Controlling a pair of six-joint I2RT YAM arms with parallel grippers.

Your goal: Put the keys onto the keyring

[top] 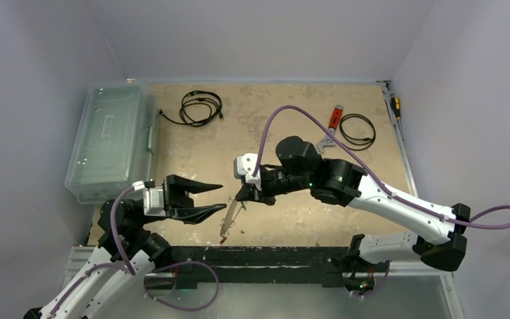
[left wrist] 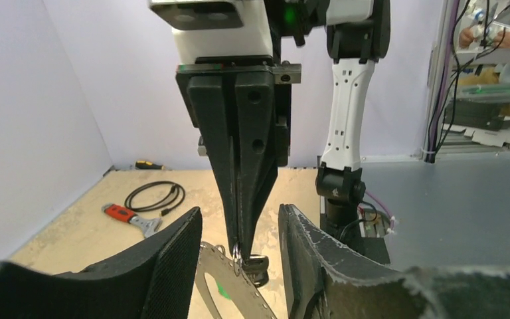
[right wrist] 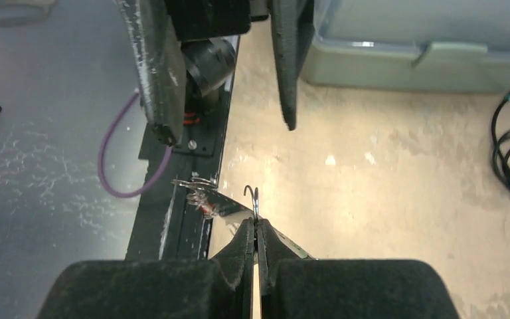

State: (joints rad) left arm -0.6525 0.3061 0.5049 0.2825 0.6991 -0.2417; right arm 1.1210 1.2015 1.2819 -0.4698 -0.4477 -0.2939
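When seen from above, the keyring looks like a thin grey line. It hangs at a slant under the right gripper, near the front edge of the table. Tiny keys with a bit of red sit at its low end. The right arm reaches in from the right side and bends down over the table. Its fingers are pinched tight on the top of the keyring. The left gripper lies on its side just beside it and points at it. Its two fingers are spread apart and hold nothing.

From the left wrist camera, the keyring is a flat grey hoop with a bumpy rim and a small green spot. The right gripper points down at a slant and nips the top edge of the hoop. The left fingers stand on both sides of it and do not touch it. A red-handled wrench lies far back on the table.

From the right wrist camera, the right gripper is closed with no gap that shows. The keyring runs out past its tips as a shiny strip. The keys bunch at its far end, by the table's front edge. The left gripper shows at the top of the view, spread apart and holding nothing.
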